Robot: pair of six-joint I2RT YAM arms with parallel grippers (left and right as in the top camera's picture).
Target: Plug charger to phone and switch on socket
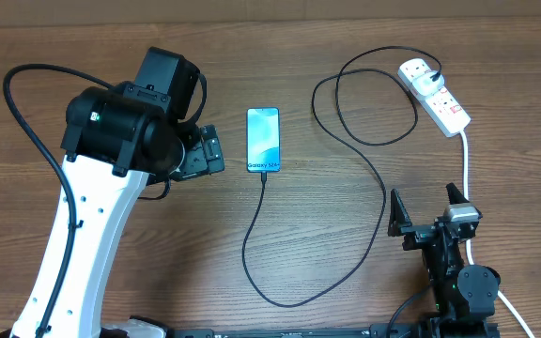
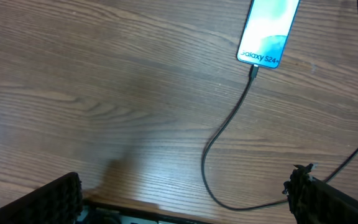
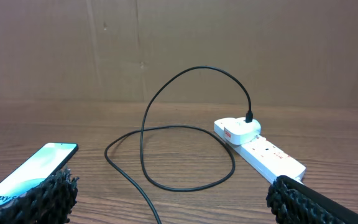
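Observation:
The phone (image 1: 263,139) lies flat at mid-table with its screen lit; it also shows in the left wrist view (image 2: 269,31) and the right wrist view (image 3: 27,171). The charger's black cable (image 1: 369,169) has its tip in the phone's near edge (image 2: 253,71) and loops to its white adapter (image 1: 419,75), which sits in the socket (image 1: 444,108); adapter and strip also show in the right wrist view (image 3: 241,130). My left gripper (image 1: 207,150) is open and empty just left of the phone. My right gripper (image 1: 428,211) is open and empty, in front of the socket.
The socket's thick white cord (image 1: 466,164) runs from the strip toward the right arm's base. A brown cardboard wall (image 3: 179,50) stands behind the table. The cable's big loop (image 1: 280,282) lies toward the back edge.

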